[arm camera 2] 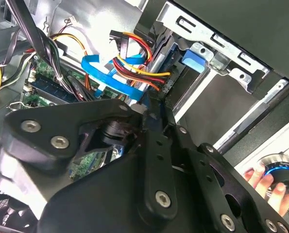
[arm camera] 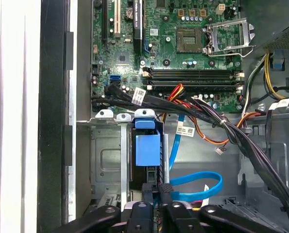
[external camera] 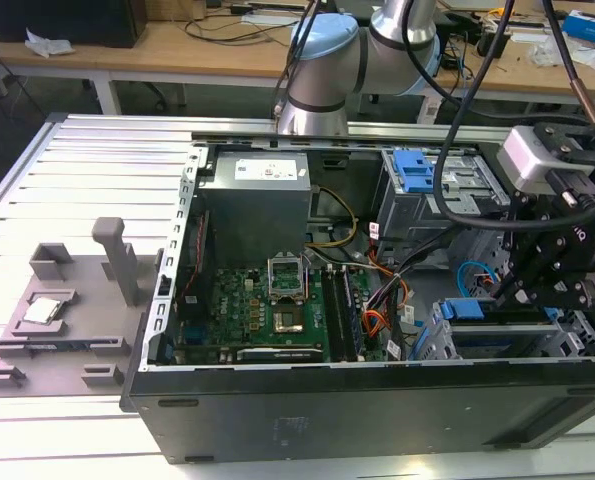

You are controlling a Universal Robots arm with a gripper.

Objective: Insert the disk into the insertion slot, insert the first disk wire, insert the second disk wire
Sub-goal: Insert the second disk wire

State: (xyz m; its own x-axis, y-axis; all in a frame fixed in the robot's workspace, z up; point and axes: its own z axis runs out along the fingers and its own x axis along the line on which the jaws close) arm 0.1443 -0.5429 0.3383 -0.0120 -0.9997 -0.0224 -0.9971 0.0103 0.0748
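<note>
First wrist view: the gripper has its two jaws closed to a narrow gap on the edge of one disk, which is standing on edge directly ahead of the fingertips, seated in the insertion slot. One blue flat cable is looping just beside the jaws; one motherboard is lying beyond.

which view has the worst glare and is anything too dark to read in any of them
First wrist view: the pale surface beside the case is blown out to white, while the motherboard is evenly lit. Second wrist view: the tool mount up close is a dark, detail-poor mass. Exterior view: even light, but the case front panel is near black.
</note>
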